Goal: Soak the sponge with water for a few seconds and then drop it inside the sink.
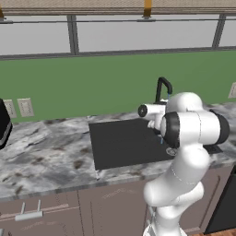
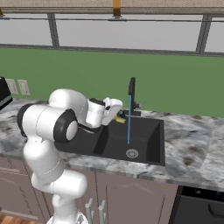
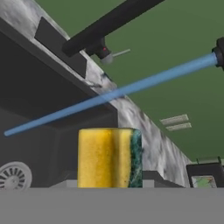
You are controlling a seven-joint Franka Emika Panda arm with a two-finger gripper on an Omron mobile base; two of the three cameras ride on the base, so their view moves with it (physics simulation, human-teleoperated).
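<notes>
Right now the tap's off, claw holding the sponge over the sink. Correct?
Not quite: the tap is running. The right base view shows the water falling into the sink. The rest stands: the claw holds the sponge over the basin.

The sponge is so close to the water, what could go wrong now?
The sponge, held in the shut end effector, sits beside the water, not in it, so it may stay dry unless it moves across. It also hangs near the sink edge, so letting go here might drop it on the rim.
</notes>
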